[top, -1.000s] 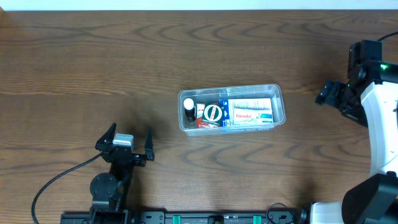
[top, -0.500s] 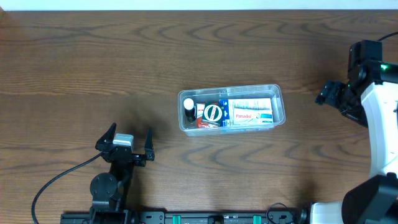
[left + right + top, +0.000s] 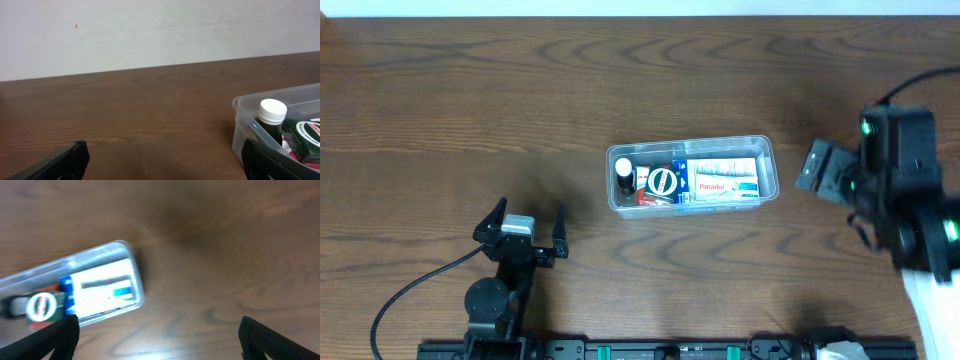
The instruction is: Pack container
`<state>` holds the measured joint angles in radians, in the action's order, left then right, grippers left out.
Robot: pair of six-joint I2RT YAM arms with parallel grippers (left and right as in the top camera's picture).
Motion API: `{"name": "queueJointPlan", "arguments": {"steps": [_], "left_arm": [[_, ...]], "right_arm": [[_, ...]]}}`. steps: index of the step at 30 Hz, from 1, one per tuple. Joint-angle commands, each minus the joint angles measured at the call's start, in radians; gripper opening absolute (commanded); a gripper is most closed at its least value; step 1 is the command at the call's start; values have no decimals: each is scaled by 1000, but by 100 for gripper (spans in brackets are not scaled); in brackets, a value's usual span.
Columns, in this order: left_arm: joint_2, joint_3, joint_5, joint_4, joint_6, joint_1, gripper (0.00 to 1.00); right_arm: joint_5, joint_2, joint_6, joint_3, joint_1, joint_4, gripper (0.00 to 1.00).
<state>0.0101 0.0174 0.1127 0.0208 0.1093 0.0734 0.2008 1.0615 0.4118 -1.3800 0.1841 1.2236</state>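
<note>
The clear plastic container (image 3: pixel 767 160) lies in the middle of the table. It holds a dark bottle with a white cap (image 3: pixel 623 174), a green box with a round white logo (image 3: pixel 662 182) and a white and blue Panadol box (image 3: pixel 725 180). My left gripper (image 3: pixel 525 225) is open and empty, to the container's front left. In the left wrist view the container's corner (image 3: pixel 240 107) and the bottle (image 3: pixel 271 117) show at the right, beyond my open jaws (image 3: pixel 162 160). My right gripper (image 3: pixel 820 168) is open and empty, right of the container. The right wrist view shows the container (image 3: pixel 131 260) beyond the open jaws (image 3: pixel 157 335).
The table is dark brown wood (image 3: pixel 470 100). A black cable (image 3: pixel 405 290) runs from the left arm's base at the front left. A pale wall (image 3: pixel 150 30) stands behind the table's far edge.
My right arm has swung left and up, closer to the container, and is blurred by motion. The left arm and the container have not moved.
</note>
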Motion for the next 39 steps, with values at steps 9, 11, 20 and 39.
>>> {"name": "queueJointPlan", "arguments": {"steps": [9, 11, 20, 39], "left_arm": [[-5, -13, 11, 40, 3, -5, 98], [-5, -13, 11, 40, 3, -5, 98], [-5, -13, 11, 40, 3, -5, 98], [-5, -13, 11, 40, 3, -5, 98]], "right_arm": [[-171, -436, -211, 535, 2, -525, 99], [-257, -499, -269, 645, -14, -658, 99], [-377, -761, -331, 1086, -42, -1180, 99], [-346, -1030, -332, 1374, -61, -1274, 99]]}}
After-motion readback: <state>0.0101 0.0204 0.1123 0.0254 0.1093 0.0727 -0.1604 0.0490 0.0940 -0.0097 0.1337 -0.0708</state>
